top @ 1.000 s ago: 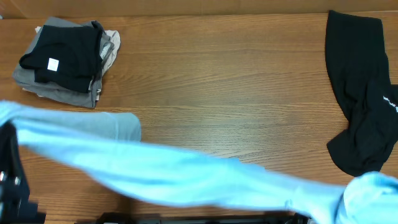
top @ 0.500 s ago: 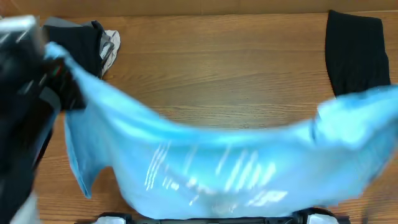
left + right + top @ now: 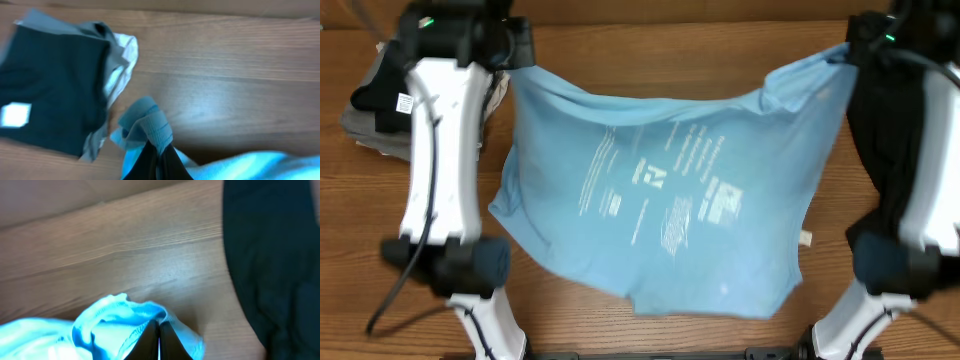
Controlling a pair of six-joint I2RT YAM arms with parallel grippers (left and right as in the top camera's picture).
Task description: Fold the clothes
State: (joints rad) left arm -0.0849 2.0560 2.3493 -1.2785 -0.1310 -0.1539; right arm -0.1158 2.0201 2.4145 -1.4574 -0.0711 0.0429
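The light blue T-shirt (image 3: pixel 660 200) with white print hangs spread across the middle of the table in the overhead view, held up at its two far corners. My left gripper (image 3: pixel 515 62) is shut on its left corner; the left wrist view shows the bunched blue hem (image 3: pixel 150 127) pinched between the fingers (image 3: pixel 157 155). My right gripper (image 3: pixel 848 55) is shut on the right corner; the right wrist view shows the blue fabric (image 3: pixel 115 322) at the fingers (image 3: pixel 158 340). A black garment (image 3: pixel 880 130) lies at the right, mostly behind my right arm; it also shows in the right wrist view (image 3: pixel 275 255).
A stack of folded clothes, grey with a black item on top (image 3: pixel 375 105), sits at the far left of the wooden table (image 3: pixel 670 55); it also shows in the left wrist view (image 3: pixel 50 85). Both arms stand over the table's sides.
Both grippers have swung the T-shirt from the near edge down and toward the far side. It has gone from a stretched band to a spread sheet with the print showing.
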